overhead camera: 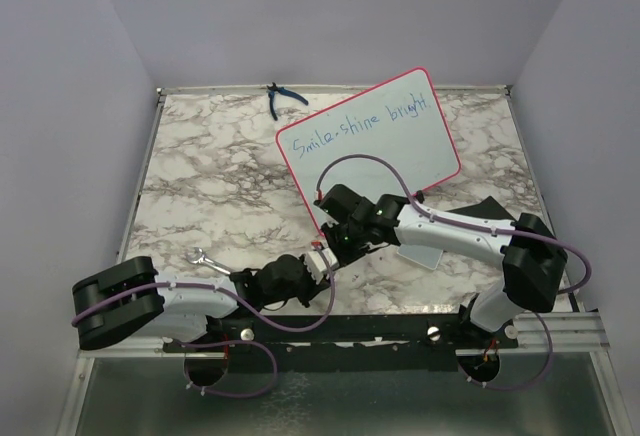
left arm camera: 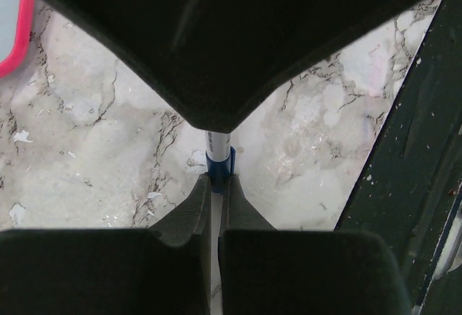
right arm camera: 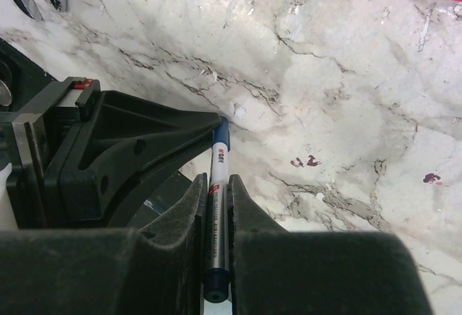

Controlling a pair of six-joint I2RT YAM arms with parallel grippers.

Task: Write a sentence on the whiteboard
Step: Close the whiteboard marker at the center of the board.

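The whiteboard (overhead camera: 400, 161) lies tilted on the marble table (overhead camera: 210, 176), toward 1 o'clock from the table's middle. The sentence (overhead camera: 355, 124), blue handwriting reading "Smile-shine bright", runs along its far edge. The two arms meet at the board's 7 o'clock corner. The left gripper (left arm camera: 218, 183) is clamped on a marker (left arm camera: 218, 149) with a white barrel and a blue band, and the right gripper (right arm camera: 216, 185) is pinched tight on the same marker from the opposite end. A wrench (overhead camera: 205, 259) lies at 9 o'clock of them, and blue pliers (overhead camera: 283, 99) sit at the table's 12 o'clock edge.
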